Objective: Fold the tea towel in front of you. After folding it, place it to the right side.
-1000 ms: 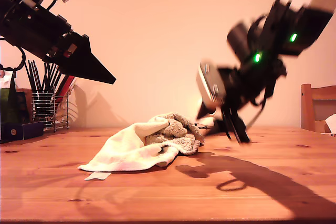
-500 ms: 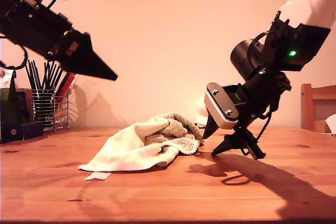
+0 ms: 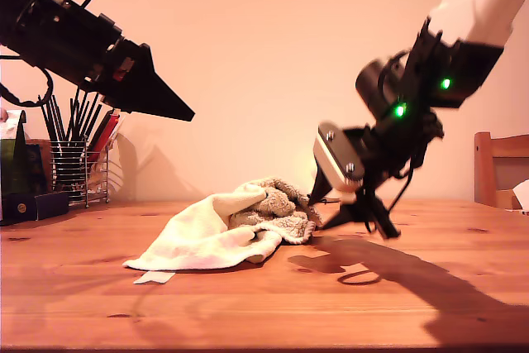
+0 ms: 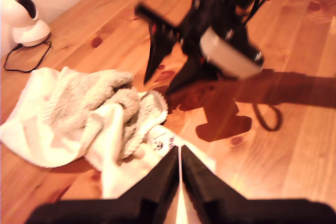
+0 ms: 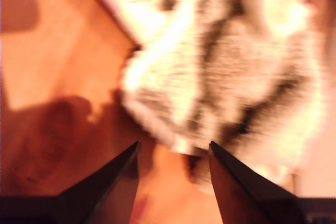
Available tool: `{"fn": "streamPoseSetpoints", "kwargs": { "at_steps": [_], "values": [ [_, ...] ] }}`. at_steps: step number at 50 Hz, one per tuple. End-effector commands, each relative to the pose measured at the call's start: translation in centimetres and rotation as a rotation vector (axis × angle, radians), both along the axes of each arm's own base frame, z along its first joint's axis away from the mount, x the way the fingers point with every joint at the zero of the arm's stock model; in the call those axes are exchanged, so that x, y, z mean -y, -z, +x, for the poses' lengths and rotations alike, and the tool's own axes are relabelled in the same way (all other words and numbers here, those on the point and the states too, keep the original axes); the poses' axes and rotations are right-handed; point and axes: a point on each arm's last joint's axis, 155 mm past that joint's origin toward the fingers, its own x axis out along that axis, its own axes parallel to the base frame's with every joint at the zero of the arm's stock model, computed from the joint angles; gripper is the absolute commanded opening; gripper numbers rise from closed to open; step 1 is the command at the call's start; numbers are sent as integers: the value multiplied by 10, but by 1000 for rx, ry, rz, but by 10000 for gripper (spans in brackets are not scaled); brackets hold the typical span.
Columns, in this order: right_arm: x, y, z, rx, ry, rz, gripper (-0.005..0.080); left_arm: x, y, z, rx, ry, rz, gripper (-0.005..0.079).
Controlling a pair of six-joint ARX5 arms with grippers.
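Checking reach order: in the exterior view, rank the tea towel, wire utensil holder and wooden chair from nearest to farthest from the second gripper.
From my second gripper:
1. tea towel, just toward the exterior view's left of it.
2. wooden chair, at the exterior view's right edge.
3. wire utensil holder, far toward the exterior view's left.

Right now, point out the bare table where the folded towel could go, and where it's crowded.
Bare wood lies in front of the towel toward the camera, and on the exterior view's right between my second end effector and the chair. The exterior view's left back corner is crowded by a utensil rack.
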Motion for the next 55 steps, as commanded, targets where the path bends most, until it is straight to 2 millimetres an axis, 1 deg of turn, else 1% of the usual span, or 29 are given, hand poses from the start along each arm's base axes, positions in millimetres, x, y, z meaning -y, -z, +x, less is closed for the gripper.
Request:
{"fn": "streamPoseSetpoints", "kwargs": {
  "at_steps": [1,8,16,23,29,32,35,38,39,40,49,55],
  "values": [
    [-3,23,-6,-40,-12,-16,362,3,6,-1,-26,2,-8,-20],
    [-7,21,-6,-34,-21,-7,327,6,6,-4,-50,-1,-22,-13],
    [-14,21,-10,-44,-47,12,321,7,6,-4,-51,-2,-24,-13],
    [-24,30,-17,-62,-75,16,269,7,6,-4,-54,-3,-25,-13],
    [-31,38,-15,-69,-86,12,234,6,8,-5,-68,-7,-26,-13],
    [-33,39,-14,-67,-90,12,187,6,10,-6,-78,-7,-22,-13],
    [-36,38,-13,-55,-105,8,105,5,11,-6,-84,-8,-19,-13],
    [-38,34,-10,-41,-114,7,-4,5,11,-6,-84,-8,-19,-13],
    [-39,32,-9,-37,-114,7,-19,6,11,-6,-82,-7,-19,-13],
    [-39,31,-8,-34,-114,9,-8,6,10,-6,-79,-7,-20,-13],
    [-41,19,0,1,-92,-4,-10,4,11,-5,-78,-17,-15,-13],
    [-42,6,2,-1,-28,4,-11,2,12,-2,-71,-31,-5,-13]
  ]
}}
